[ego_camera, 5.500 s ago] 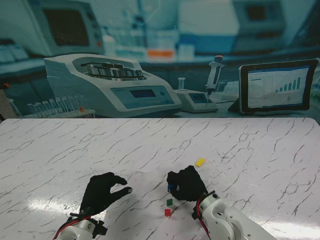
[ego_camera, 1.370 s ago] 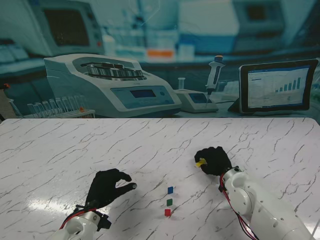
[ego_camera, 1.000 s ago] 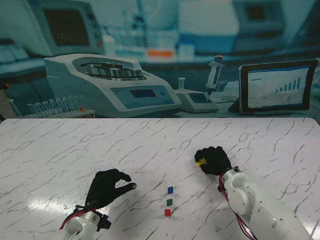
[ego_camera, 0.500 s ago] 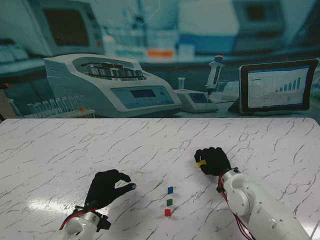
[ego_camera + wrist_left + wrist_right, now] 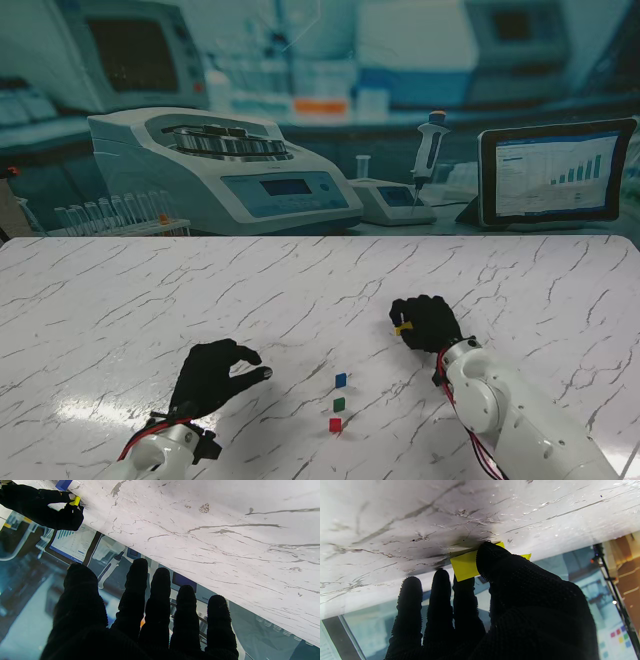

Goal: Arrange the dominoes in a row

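While the right hand (image 5: 428, 322), in its black knit glove, pinches the small yellow plastic domino (image 5: 402, 327) between thumb and a finger, the block sits low against the white marble-patterned table (image 5: 120, 300), right of centre and well in from every edge. Nearer to me and to its left, three small dominoes make a short line running toward the near edge: the blue domino (image 5: 341, 380), the green domino (image 5: 339, 404) and the red domino (image 5: 335, 425), each apart from its neighbour. The left hand (image 5: 212, 375) hovers left of them, fingers loosely curled, grasping nothing.

The risk, as I judge it, lies in the thin grip: the right wrist view shows the thumb across only the middle of the yellow piece, with yellow showing on both sides, so it could twist or slip during carrying. Setting it down too close could also topple the blue one and spoil the row.
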Tool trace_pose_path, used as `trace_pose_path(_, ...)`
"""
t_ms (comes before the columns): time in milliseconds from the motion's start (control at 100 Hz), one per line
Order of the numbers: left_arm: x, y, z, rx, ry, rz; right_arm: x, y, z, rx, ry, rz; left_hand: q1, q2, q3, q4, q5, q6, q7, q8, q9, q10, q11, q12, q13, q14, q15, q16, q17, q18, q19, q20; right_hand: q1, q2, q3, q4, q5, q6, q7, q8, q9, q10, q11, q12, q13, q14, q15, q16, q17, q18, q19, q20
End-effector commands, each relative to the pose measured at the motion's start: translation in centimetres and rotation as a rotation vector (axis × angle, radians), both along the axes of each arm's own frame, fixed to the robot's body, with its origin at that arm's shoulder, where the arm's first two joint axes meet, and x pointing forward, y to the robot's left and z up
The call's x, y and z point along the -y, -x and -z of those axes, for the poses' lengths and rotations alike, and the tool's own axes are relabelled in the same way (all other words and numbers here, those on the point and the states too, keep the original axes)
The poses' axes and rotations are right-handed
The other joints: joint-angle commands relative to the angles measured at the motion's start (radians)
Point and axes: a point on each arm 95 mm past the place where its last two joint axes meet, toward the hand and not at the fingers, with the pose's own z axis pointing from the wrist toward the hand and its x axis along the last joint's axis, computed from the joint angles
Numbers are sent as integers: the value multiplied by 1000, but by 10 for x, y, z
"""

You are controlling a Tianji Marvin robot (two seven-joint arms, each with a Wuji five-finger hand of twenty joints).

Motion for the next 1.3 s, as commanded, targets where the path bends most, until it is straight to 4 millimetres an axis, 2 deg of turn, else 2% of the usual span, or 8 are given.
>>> trace_pose_path(0,4,3,1,-6,14,16,-1,12,18,-51,2,-2,23,27,-21,-18,19,-40,9,15,14,-25,20,15,20,-25,15,19,-6,6,33,18,41,5,10,-29,-1,-34,-18,-13,-19,15,-10,-9,39,58,34,32,-13,82,14,-10)
trace_pose_path(220,3,4,1,-9,13,13,0,13,16,-52,5,-6,26,25,-22,-17,18,-41,13,15,14,-27,21,14,20,-25,15,19,-5,6,32,18,28,16,-9,-20,-9,-37,-27,-10,-61,44,-53,-43,-2,73,1,26,-48,88,-8,-18)
trace_pose_path(610,4,5,2,-19,20,9,2,14,10,-41,9,-19,27,25,-22,-17,18,-41,16,13,14,-25,21,14,20,-25,15,18,-5,5,32,17,18,27,-32,-12,-32,-40,-60,-19,-110,65,-103,-90,-48,83,-37,12,-81,86,-33,-26)
trace_pose_path(1050,4,6,3,-20,21,8,3,12,8,-34,9,-22,24,24,-23,-17,17,-43,17,11,14,-28,21,14,22,-25,16,18,-5,5,32,17,8,42,-49,0,-57,-5,-132,-52,-135,70,-134,-135,-70,83,-62,-2,-96,85,-47,-28)
trace_pose_path(1290,4,6,3,-18,25,9,4,9,10,-50,14,-13,12,20,-24,-16,17,-42,17,11,15,-28,21,14,21,-23,16,19,-5,5,33,18,-11,51,-56,11,-34,37,-221,-110,-119,59,-125,-145,-57,74,-58,-1,-89,82,-45,-23)
